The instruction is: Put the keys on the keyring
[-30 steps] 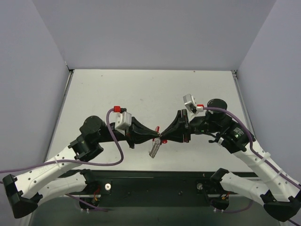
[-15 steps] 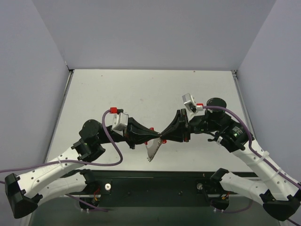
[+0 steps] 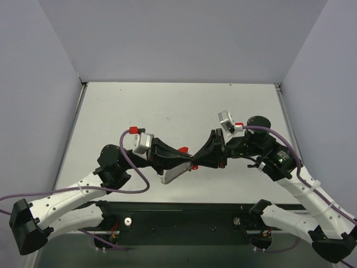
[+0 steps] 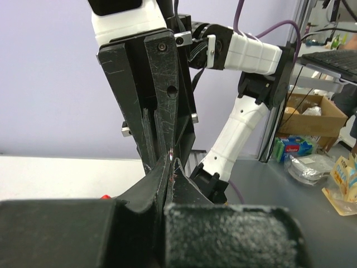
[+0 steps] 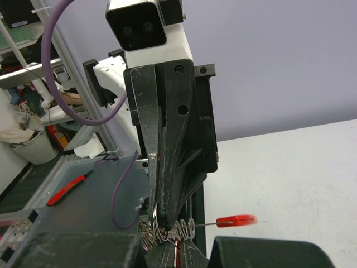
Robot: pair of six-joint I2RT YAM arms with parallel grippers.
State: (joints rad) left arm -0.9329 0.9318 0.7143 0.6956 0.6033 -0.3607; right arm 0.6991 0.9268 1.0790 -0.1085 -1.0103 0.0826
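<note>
**A:** Where does the keyring point(image 5: 167, 229) sit?

**B:** Where the two tool tips meet, above the surface point(image 3: 167, 111); right tool point(image 3: 196, 164) clenched on it; left tool point(image 3: 188, 163) clenched, on what I cannot tell; keys not discernible.

**A:** Handling?

**B:** Likely light, coiled, slippery; best taken at its rigid loop.

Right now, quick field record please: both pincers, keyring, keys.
left pincer: shut, tip to tip with the right one over the white table
right pincer: shut
silver wire coil of the keyring: hangs from the meeting tips, slanting toward the near left; gripping pincer unclear
small red head on a thin metal shaft: beside the left pincer's tip
flat silver keys: not made out
</note>
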